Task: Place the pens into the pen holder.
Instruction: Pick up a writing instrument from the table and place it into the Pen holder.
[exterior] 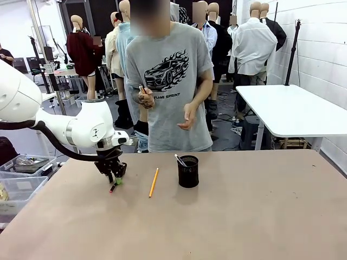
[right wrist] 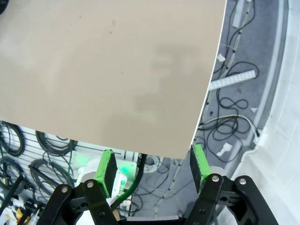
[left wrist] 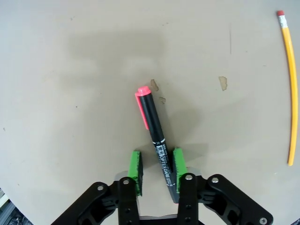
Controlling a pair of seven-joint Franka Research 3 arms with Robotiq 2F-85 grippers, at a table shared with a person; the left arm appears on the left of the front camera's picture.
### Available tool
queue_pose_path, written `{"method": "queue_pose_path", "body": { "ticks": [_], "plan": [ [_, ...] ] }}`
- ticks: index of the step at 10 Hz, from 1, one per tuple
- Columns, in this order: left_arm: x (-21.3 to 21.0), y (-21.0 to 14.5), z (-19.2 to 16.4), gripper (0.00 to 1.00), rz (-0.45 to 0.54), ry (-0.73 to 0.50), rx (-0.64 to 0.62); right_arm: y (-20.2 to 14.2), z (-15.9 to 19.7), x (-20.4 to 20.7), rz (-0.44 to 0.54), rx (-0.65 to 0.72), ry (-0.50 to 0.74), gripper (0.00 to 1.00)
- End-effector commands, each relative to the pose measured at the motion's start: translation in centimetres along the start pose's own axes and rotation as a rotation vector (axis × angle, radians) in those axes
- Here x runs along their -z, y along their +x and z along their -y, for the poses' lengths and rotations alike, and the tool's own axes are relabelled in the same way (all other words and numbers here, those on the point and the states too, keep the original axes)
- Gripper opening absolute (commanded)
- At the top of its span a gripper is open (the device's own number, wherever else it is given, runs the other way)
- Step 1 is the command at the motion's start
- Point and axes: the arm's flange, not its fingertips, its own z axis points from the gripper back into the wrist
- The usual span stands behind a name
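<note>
Brown desk holds the pens. The left end effector is low over the left part of the desk, with a green pad on each side of the dark pen with the red end. It is not clenched: one pad touches the pen and the other stands a little apart. The yellow pencil lies flat to the right. Right of that stands the black pen holder, with a whitish pen poking out. The right end effector hangs released by the desk's edge.

The white, rounded left arm carries a black cable and perhaps a small dark logo, while the left gripper and right gripper are black, green-padded, with silver screws.
</note>
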Motion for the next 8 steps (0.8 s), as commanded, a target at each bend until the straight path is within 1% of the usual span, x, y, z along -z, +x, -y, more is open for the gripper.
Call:
{"method": "queue_pose_path", "body": {
  "ticks": [1, 3, 5, 6, 7, 8],
  "plan": [
    [0.4, -0.8, 0.2, 0.00, -0.016, -0.014, -0.005, 0.2, 0.2, -0.1, -0.012, -0.003, -0.017, 0.79],
    [-0.6, -1.2, -1.0, 0.00, -0.029, -0.078, 0.036, 0.2, 0.2, -0.1, -0.012, -0.003, -0.017, 0.79],
    [-3.4, -2.4, -2.8, 0.00, 0.039, -0.149, 0.079, 0.2, 0.2, -0.1, -0.012, -0.003, -0.017, 0.79],
    [-4.9, -3.2, -3.8, 0.00, 0.078, -0.178, 0.127, 0.2, 0.2, -0.1, -0.012, -0.003, -0.017, 0.79],
    [-6.2, -4.2, -4.9, 0.00, 0.114, -0.241, 0.194, 0.2, 0.2, -0.1, -0.012, -0.003, -0.017, 0.79],
    [-7.4, -4.9, -5.9, 0.00, 0.172, -0.323, 0.267, 0.2, 0.2, -0.1, -0.012, -0.003, -0.017, 0.79]
  ]
}}
